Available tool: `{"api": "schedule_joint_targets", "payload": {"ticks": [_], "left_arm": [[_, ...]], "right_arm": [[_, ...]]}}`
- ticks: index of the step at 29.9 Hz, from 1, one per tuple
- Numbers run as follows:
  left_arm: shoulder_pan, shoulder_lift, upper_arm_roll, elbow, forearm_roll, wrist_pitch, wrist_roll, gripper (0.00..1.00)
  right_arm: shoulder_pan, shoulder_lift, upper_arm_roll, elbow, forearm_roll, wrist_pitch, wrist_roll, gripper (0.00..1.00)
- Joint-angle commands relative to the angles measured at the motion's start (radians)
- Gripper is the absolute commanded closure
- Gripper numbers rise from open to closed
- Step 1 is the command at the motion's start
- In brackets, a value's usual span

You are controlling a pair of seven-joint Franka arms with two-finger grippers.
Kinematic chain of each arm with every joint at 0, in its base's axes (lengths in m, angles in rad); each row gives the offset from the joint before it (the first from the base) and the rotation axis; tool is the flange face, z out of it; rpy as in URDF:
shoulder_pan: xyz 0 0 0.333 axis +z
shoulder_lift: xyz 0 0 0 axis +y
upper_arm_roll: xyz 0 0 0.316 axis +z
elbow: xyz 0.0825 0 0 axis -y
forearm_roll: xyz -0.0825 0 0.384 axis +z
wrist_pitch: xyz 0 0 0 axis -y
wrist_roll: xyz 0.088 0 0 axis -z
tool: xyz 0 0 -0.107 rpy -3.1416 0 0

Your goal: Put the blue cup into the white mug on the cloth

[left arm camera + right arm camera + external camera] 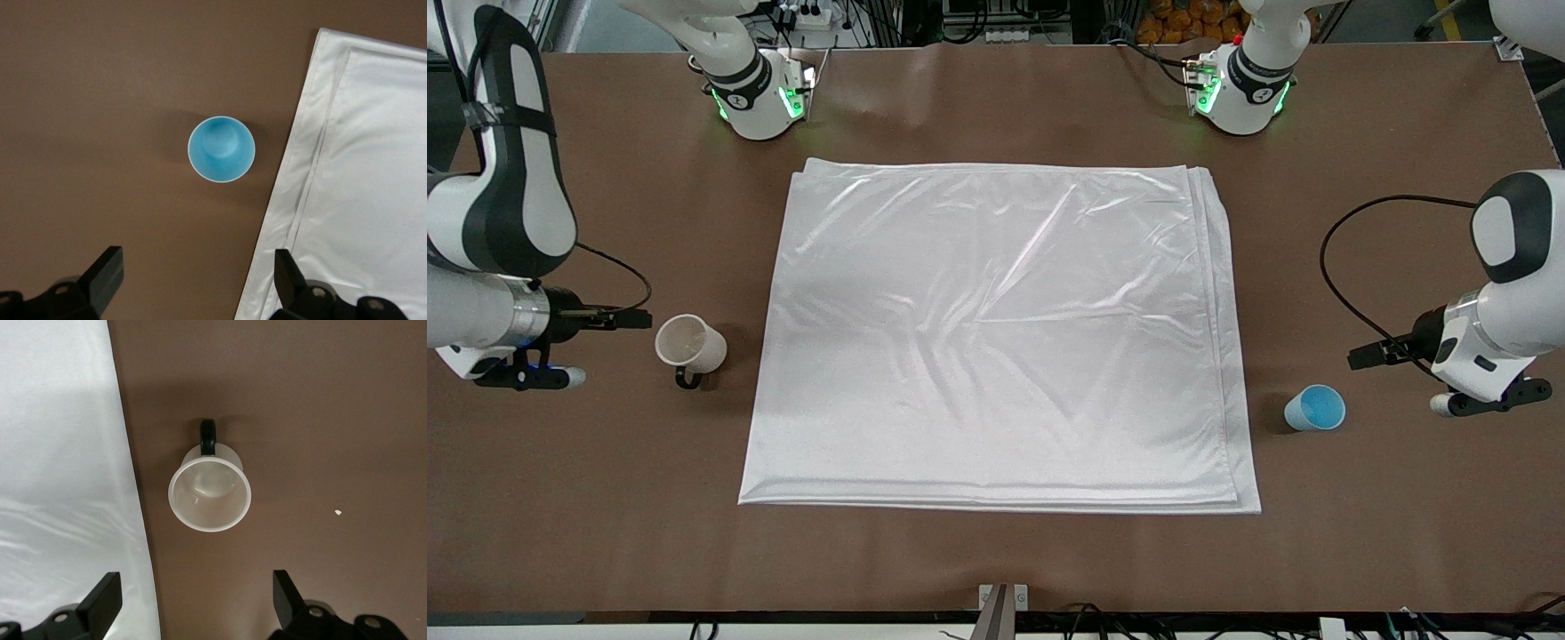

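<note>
Cup (pixel 1314 409): upright on bare table, just off the cloth (pixel 996 338) at the left arm's end, nearest the camera; left gripper (pixel 1371 355) is the closer one, fingers wide and empty, cup lying ahead of them. Mug (pixel 691 345): upright beside the cloth's other edge, handle toward camera; right gripper (pixel 624 316) close by, fingers wide, empty

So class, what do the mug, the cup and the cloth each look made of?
Mug: probably glazed ceramic, with an off-white smooth wall and a black loop handle.
Cup: likely plastic, with a thin rim and even matte blue colour.
Cloth: satin-like fabric, glossy white, with soft creases that catch the light.
</note>
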Motion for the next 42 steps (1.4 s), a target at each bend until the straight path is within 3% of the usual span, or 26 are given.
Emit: {"api": "schedule_joint_targets", "payload": {"ticks": [1,14,21,31,34,39,42], "left_arm": [[0.007,0.011,-0.002,-0.026,0.002,0.051,0.015,0.00],[0.027,0.091,0.001,-0.068,0.040,0.207,0.017,0.00],[0.031,0.157,0.001,-0.069,0.048,0.295,0.017,0.00],[0.033,0.205,0.001,-0.072,0.049,0.324,0.017,0.00],[0.034,0.206,0.002,-0.072,0.049,0.324,0.017,0.00],[0.041,0.223,0.002,-0.068,0.051,0.338,0.017,0.00],[0.041,0.231,0.002,-0.068,0.051,0.349,0.017,0.00]], "right_arm": [[-0.002,0.066,0.005,0.027,0.014,0.034,-0.015,0.00],[-0.002,0.230,0.008,0.023,0.015,0.196,-0.013,0.00],[0.003,0.258,0.008,0.025,0.015,0.204,-0.013,0.00],[-0.006,0.289,0.008,0.020,0.015,0.238,-0.018,0.00],[-0.006,0.290,0.008,0.017,0.015,0.246,-0.018,0.17],[-0.006,0.296,0.008,0.017,0.015,0.247,-0.020,0.55],[-0.006,0.296,0.008,0.017,0.015,0.247,-0.020,0.72]]}}
